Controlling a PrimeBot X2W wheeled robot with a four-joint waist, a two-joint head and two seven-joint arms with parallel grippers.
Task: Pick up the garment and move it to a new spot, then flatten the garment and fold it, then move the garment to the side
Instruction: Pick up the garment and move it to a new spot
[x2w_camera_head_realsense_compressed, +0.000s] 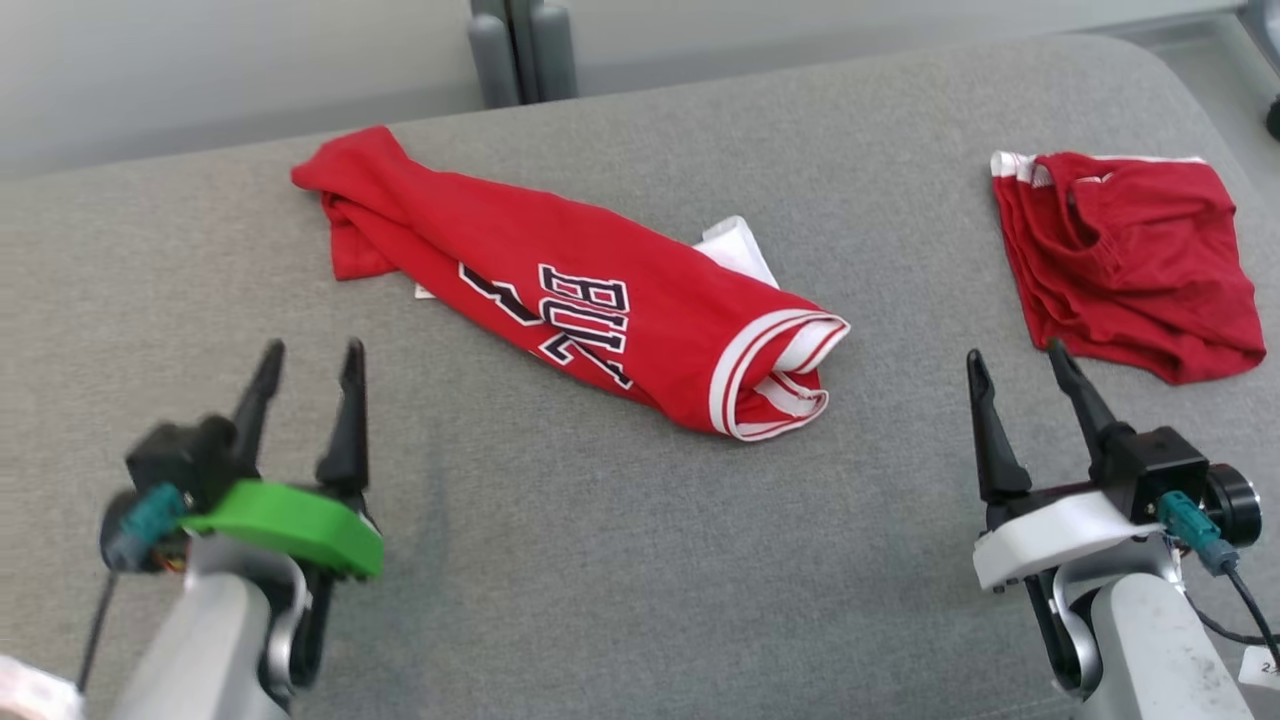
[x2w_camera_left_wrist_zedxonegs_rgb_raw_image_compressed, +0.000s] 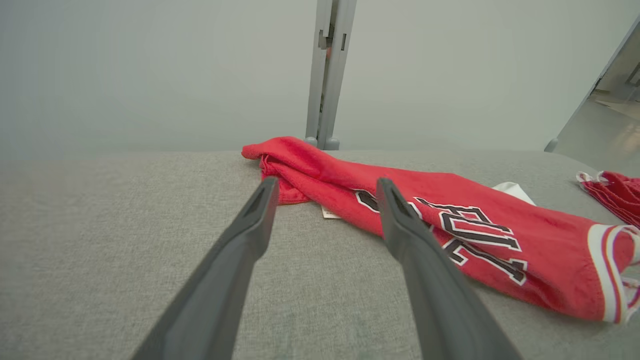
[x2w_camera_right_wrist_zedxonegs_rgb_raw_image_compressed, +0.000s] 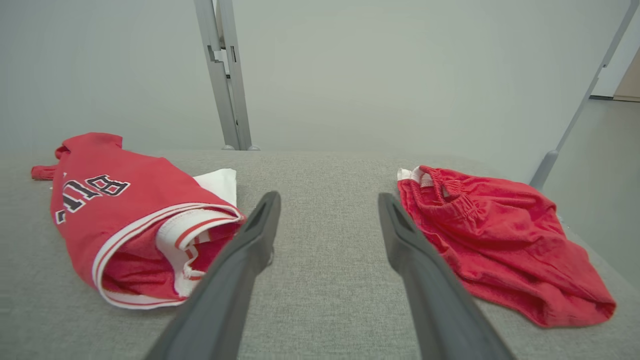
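With left hand (x2w_camera_head_realsense_compressed: 312, 348) and right hand (x2w_camera_head_realsense_compressed: 1015, 352) spread wide and empty, find jersey (x2w_camera_head_realsense_compressed: 600, 300) rolled on bench (x2w_camera_head_realsense_compressed: 600, 560) ahead, between them, touching neither. Expect a pinch on the roll to catch several layers and lift a lump; avoid grabbing shorts (x2w_camera_head_realsense_compressed: 1130, 260) ahead of right hand.

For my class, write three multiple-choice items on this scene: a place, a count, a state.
1. Where do the red shorts lie relative to the jersey? A) robot's right B) on top C) robot's left
2. How many red garments lie on the grey surface? A) one B) two C) four
3. The left pincer is: A) open and empty B) shut on the jersey C) shut on the shorts
Answers: 1 A, the shorts lie apart at the head view's right; 2 B, jersey and shorts; 3 A, its fingers stand apart with nothing between.
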